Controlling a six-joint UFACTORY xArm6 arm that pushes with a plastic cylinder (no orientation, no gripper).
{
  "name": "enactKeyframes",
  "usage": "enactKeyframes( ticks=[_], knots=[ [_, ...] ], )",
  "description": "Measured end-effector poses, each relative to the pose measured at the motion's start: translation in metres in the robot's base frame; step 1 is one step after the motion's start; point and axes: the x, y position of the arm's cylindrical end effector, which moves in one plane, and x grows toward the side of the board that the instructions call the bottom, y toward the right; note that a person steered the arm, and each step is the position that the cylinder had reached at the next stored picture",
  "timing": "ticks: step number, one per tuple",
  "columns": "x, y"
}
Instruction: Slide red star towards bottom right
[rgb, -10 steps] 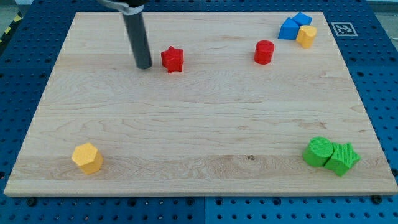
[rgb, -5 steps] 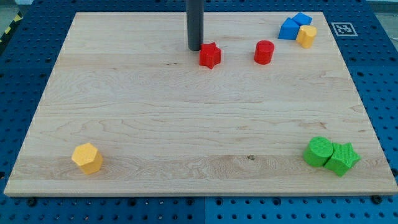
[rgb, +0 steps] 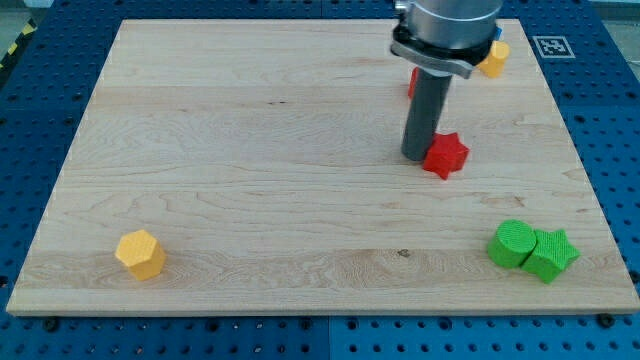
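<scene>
Rod tip pressing the red star toward the board's bottom right.

My tip is sitting against the red star on its upper-left side as the view shows it, so a push from there is driving the star down and to the view's right. There are no jaws on this arm, only the rod. The green cylinder and green star are lying well beyond the tip toward that corner, and the star is heading their way. A yellow block is showing partly behind the arm.
</scene>
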Motion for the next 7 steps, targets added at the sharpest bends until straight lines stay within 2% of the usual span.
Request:
enactKeyframes(
  ticks=[1,2,4,6,7],
  knots=[
    [-0.012,0.017],
    [-0.046,0.023],
    [-0.004,0.058],
    [0.028,0.06],
    [0.02,0.06]
  ],
)
